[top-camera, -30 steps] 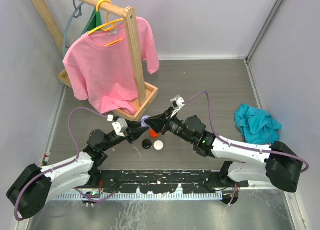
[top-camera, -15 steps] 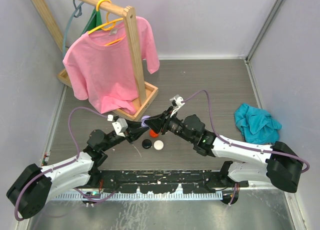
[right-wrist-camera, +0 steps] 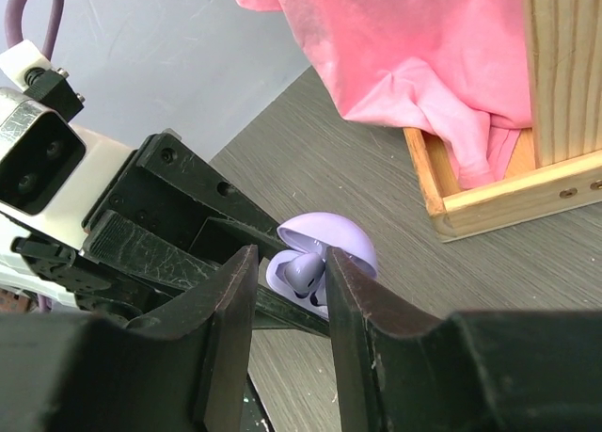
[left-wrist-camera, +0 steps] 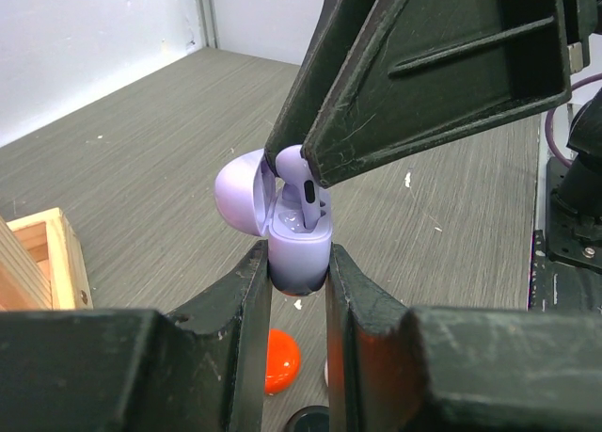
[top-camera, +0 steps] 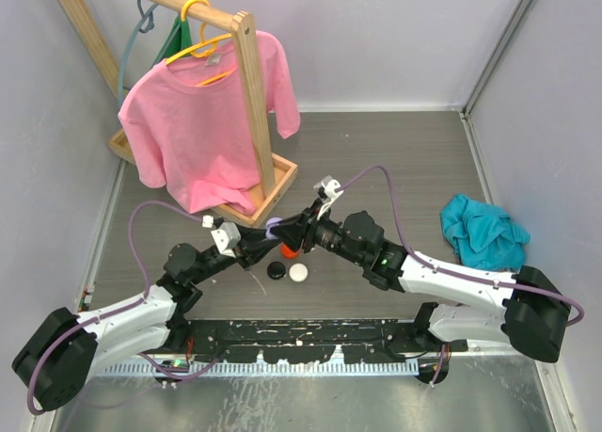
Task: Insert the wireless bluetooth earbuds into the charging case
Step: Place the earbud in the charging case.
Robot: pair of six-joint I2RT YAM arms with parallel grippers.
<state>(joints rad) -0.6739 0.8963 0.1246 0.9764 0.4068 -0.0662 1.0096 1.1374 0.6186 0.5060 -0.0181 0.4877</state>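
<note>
Above your grey wood-grain desk [left-wrist-camera: 122,140], the lilac earbud [left-wrist-camera: 303,183] sits in the glossy lilac charging case [left-wrist-camera: 299,248], whose lid is open. Your left hand [left-wrist-camera: 298,263] clamps the case body. Your right hand [right-wrist-camera: 290,263], fingers narrowly parted, straddles the earbud; contact is unclear.

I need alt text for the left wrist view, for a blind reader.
The left gripper clamps an open lilac plastic charging case with a purple earbud standing in it; the right gripper hangs over its top.

Pink shirt [top-camera: 198,131] on wooden rack [top-camera: 252,103] (teal cloth [top-camera: 484,230] well apart)
</note>
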